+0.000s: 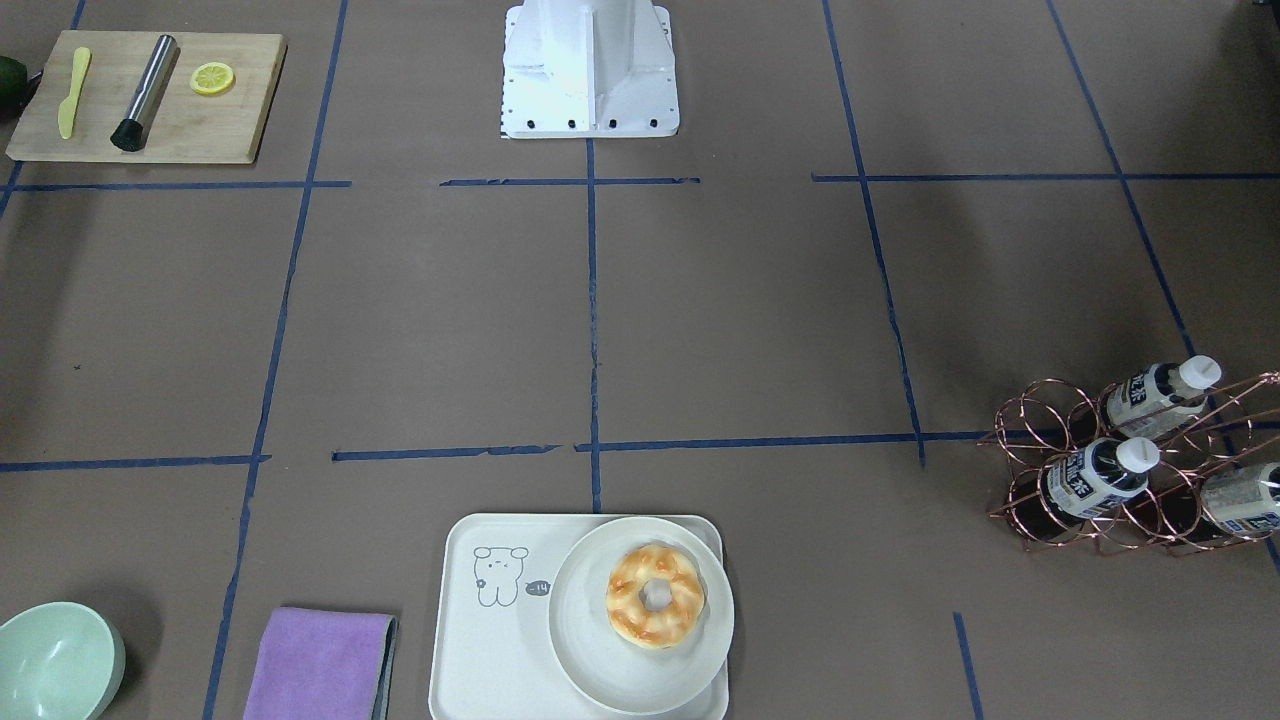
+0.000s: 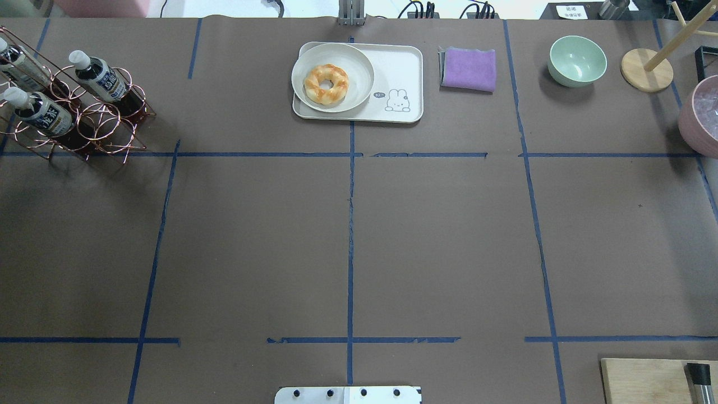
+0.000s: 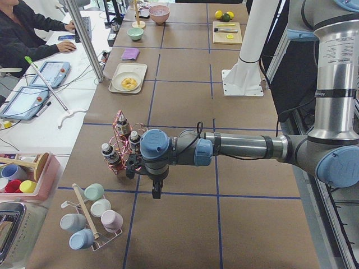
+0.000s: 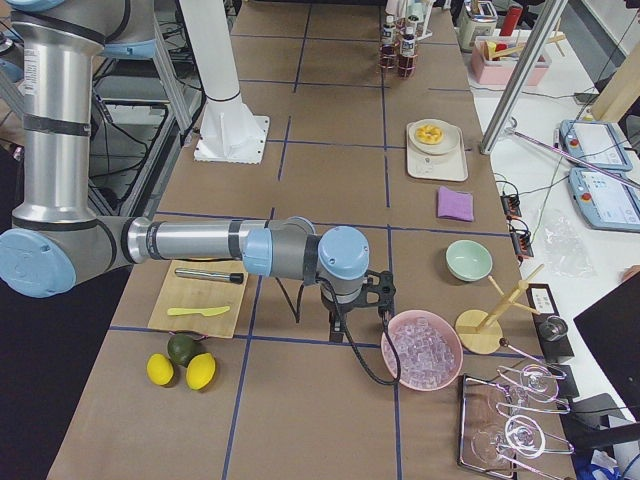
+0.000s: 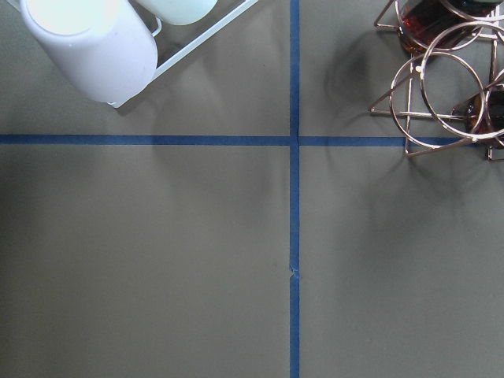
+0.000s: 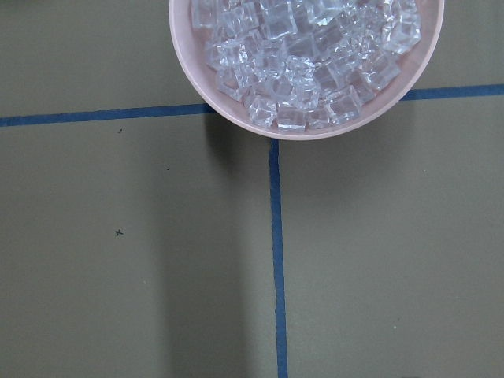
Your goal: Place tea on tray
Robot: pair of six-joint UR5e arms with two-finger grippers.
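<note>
Three tea bottles lie in a copper wire rack (image 2: 106,120) at the table's far left: one (image 2: 98,76), a second (image 2: 39,111), a third (image 2: 14,59). They show too in the front view (image 1: 1095,477). The cream tray (image 2: 401,73) with its line drawing sits at the far middle edge and bears a round plate (image 2: 359,62) with a doughnut (image 2: 326,84). My left gripper (image 3: 156,190) hangs beside the rack, seen only in the left side view. My right gripper (image 4: 336,322) hangs near a pink ice bowl (image 4: 422,350). Both are open.
A purple cloth (image 2: 468,68) and a green bowl (image 2: 576,60) lie right of the tray. A wooden stand (image 2: 647,69) follows. A cutting board (image 1: 150,97) holds a muddler, a knife and a lemon slice. A rack of mugs (image 3: 92,216) stands beyond the bottle rack.
</note>
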